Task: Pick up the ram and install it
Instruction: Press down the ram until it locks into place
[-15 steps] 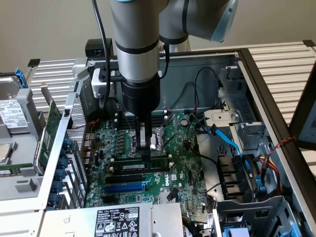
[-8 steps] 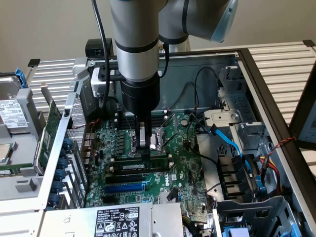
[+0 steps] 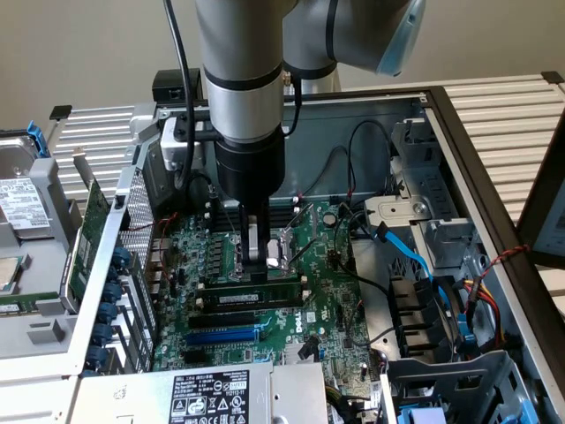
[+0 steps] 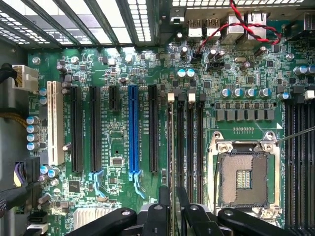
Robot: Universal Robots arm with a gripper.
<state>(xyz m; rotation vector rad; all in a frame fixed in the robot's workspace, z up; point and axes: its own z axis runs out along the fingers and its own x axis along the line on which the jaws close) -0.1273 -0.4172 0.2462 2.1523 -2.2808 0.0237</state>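
- Computer case (image 3: 459,159) lies open, taking up most of the exterior frame; green motherboard (image 3: 265,291) sits in its centre and lower centre.
- Robot arm (image 3: 238,79) comes down from the top centre of the exterior frame, straight over the board.
- Gripper (image 3: 256,256) is at frame centre with its fingers (image 3: 256,238) parted above the ram (image 3: 252,299), not gripping it.
- Ram is the long green stick with a white label, lying level across the centre of the exterior frame, right under the fingertips and along the memory slots (image 3: 256,314).
- In the wrist picture the ram (image 4: 171,147) shows edge-on as a thin line running up from the finger tips at bottom centre, beside the black memory slots (image 4: 189,147).
- Empty processor socket (image 4: 244,174) is in the lower right of the wrist picture, just beside those slots; blue card slot (image 4: 133,128) sits mid-frame, well apart.
- Judgement: step in hand looks like seating the stick. Cannot tell if it is fully down or if the end latches have closed.
- To do it well: keep the stick upright and parallel to the slot, press straight down with even force at both ends, no twisting.
- Risk: a tilt could jam one end or stress the board; loose black cables (image 3: 353,168) at upper right are well apart.
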